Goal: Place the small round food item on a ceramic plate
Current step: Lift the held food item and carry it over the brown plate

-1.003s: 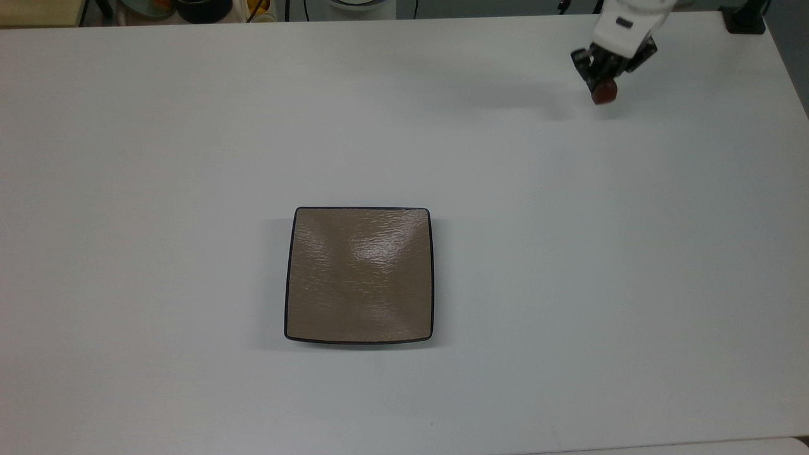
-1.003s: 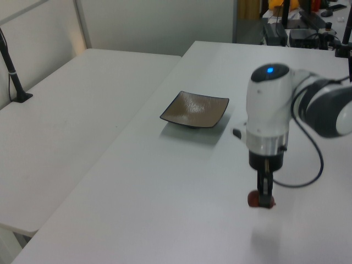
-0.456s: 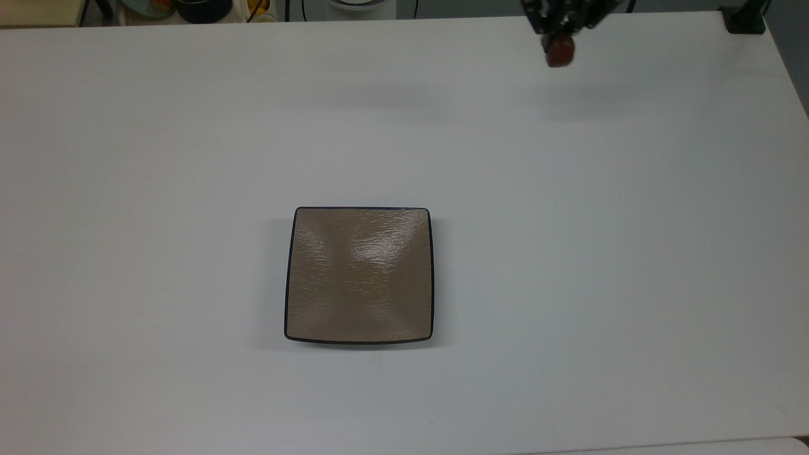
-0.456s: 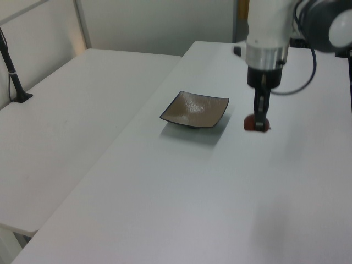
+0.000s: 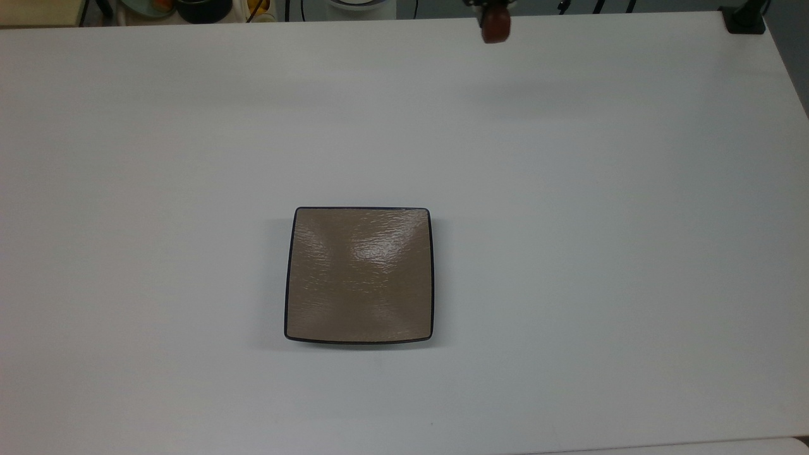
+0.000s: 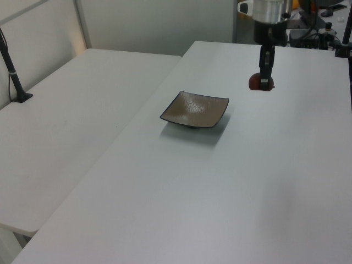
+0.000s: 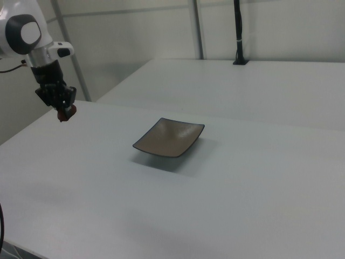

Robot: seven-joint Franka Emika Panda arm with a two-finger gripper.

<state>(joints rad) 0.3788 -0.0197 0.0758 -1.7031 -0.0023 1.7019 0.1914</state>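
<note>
The small round food item (image 6: pixel 257 82), a dark reddish-brown glossy lump, hangs in the air clamped at the tip of the robot's black two-finger gripper (image 6: pixel 267 81), clear of the white table (image 5: pixel 569 253) beneath it. In the top view it sits at the far edge of the table, right of centre (image 5: pixel 495 25); in the right view it shows at the right view's far left (image 7: pixel 66 113), under the gripper (image 7: pixel 63 110). Being carried high like this probably keeps the lump from dragging on the tabletop while it travels toward its goal.

The ceramic plate (image 5: pixel 316 303), a square tan-brown glazed dish with a rippled shine, a thin dark navy rim and rounded corners, rests flat on the table with nothing on it. In the top view it lies nearer and to the left of the lump, well apart from it. Its shallow dished form should hold the lump once it is let go.

The fingers are closed to a narrow gap, only as wide as the lump itself, and they pinch it across its body, so little of it protrudes below the tips. They touch nothing else.
</note>
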